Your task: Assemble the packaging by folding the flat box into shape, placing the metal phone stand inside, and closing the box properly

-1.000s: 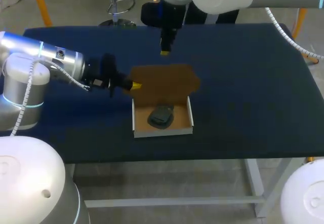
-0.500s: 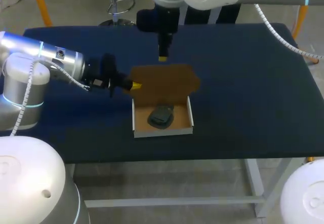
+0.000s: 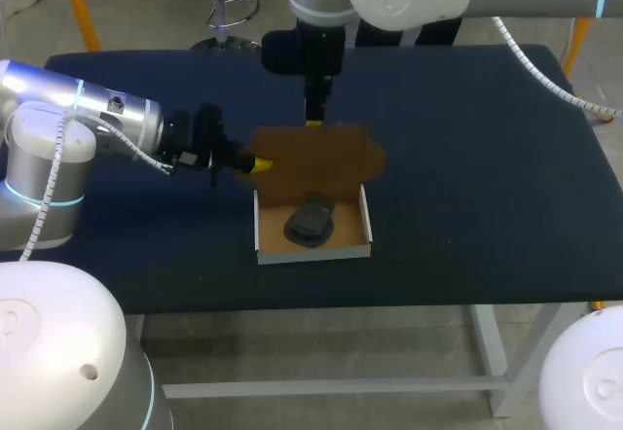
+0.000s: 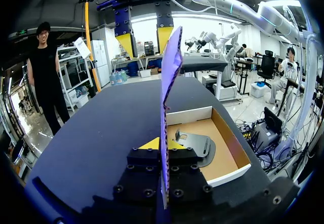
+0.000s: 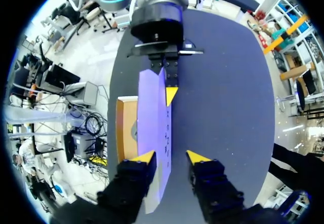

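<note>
The left claw [image 3: 261, 165] clamps one side of the upright brown cardboard lid [image 3: 316, 162], apparently steadying it, while the right claw [image 3: 313, 117], fingers apart, straddles its top edge, seemingly to fold it over the dark metal phone stand [image 3: 310, 222] lying inside the white-walled box [image 3: 366, 221].

Dark blue surface [image 3: 487, 187] with one open cardboard box [image 3: 316, 251] on it.
The box's shallow tray sat flat on the cloth-covered surface, white on its outer walls and brown inside. Its brown lid [image 3: 316, 161] stood up from the tray's far wall, clear of the cloth. More of the surface lay to the right of the box than to its left, and more lay beyond the box than in front of it.
</note>
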You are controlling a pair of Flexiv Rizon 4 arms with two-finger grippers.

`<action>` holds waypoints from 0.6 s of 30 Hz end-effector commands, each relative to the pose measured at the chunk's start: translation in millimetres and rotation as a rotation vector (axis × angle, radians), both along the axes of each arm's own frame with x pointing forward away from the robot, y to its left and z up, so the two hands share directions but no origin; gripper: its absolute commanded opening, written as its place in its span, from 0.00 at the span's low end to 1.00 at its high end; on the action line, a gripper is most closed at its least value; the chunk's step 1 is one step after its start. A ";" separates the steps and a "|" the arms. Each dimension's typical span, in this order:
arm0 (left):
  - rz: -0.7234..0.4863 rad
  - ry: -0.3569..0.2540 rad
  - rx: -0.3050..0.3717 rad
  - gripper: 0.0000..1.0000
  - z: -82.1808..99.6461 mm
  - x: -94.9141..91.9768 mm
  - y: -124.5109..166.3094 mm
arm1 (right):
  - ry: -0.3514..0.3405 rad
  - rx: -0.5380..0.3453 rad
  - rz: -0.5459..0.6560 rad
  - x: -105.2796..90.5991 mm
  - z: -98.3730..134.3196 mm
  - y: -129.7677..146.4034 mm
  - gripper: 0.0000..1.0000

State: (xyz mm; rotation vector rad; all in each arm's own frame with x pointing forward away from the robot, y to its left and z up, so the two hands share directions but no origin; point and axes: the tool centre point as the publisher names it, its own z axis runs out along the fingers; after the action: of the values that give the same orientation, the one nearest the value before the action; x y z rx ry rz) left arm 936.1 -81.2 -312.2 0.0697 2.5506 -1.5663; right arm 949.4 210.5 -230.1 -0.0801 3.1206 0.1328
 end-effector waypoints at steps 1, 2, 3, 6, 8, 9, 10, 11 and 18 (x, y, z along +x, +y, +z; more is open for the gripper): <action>-0.001 0.000 0.001 0.00 -2.5 -0.8 -1.0 | -0.010 0.001 0.001 -6.2 -0.1 -2.0 0.42; -0.001 0.000 0.001 0.00 -2.5 -0.8 -1.0 | -0.011 0.000 0.001 -7.1 -0.4 -2.0 0.42; -0.001 0.000 0.001 0.00 -2.5 -0.8 -1.0 | -0.011 0.000 0.002 -8.0 -1.0 -1.9 0.43; -0.001 0.000 0.001 0.00 -2.5 -0.8 -1.0 | -0.008 -0.004 0.004 -10.3 -3.9 -1.1 0.43; -0.001 0.000 0.001 0.00 -2.5 -0.8 -1.0 | -0.007 -0.005 0.005 -12.0 -4.8 -0.7 0.43; -0.001 0.000 0.001 0.00 -2.5 -0.8 -1.0 | -0.006 -0.005 0.005 -13.0 -5.1 -0.5 0.43; -0.001 0.000 0.001 0.00 -2.5 -0.8 -1.0 | -0.006 -0.005 0.006 -14.2 -5.4 -0.3 0.44; -0.001 0.000 0.001 0.00 -2.5 -0.8 -1.0 | -0.005 -0.006 0.007 -15.4 -6.0 0.0 0.44; -0.001 0.000 0.001 0.00 -2.5 -0.8 -1.0 | -0.003 -0.013 0.008 -19.0 -10.4 1.3 0.46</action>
State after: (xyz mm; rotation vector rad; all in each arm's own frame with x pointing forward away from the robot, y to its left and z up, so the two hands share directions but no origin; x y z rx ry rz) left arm 935.7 -81.3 -312.4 0.0705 2.5508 -1.5665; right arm 932.7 211.5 -239.3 -0.0939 3.1221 0.1136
